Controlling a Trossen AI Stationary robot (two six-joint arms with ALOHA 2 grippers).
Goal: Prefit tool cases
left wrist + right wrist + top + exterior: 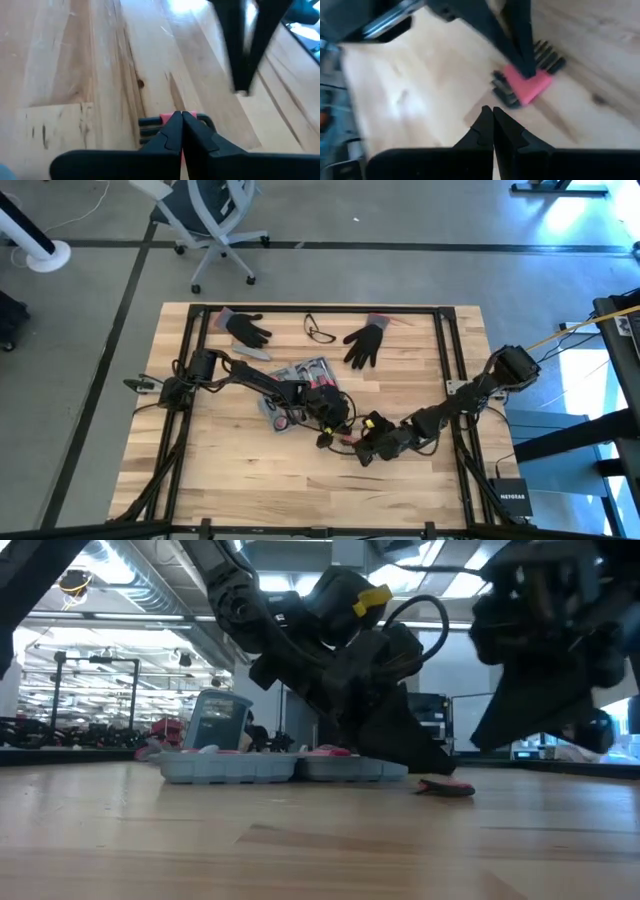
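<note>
The blue-grey tool case (298, 383) lies open and flat on the wooden table (230, 470), with tools in its recesses; it also shows in the low view (280, 768). On the table just to its right lies a small pink-and-black key set (527, 82). My left gripper (181, 117) is shut, with its tips on that set. My right gripper (492, 112) is also shut. It hangs above the bare table near the set (366, 448), touching nothing. My left gripper rests its shut fingertips (524, 67) on the pink body of the key set (167, 119). They come slanting down from the table's left. The set lies flat on the table (445, 787). Whether a part of it is pinched between the tips, I cannot tell.
Two black gloves (250, 328) (365, 340) and a pair of glasses (320, 330) lie along the far edge. A black frame (445, 360) borders the table. An office chair (215, 215) stands beyond it. Bare wood lies at the near left.
</note>
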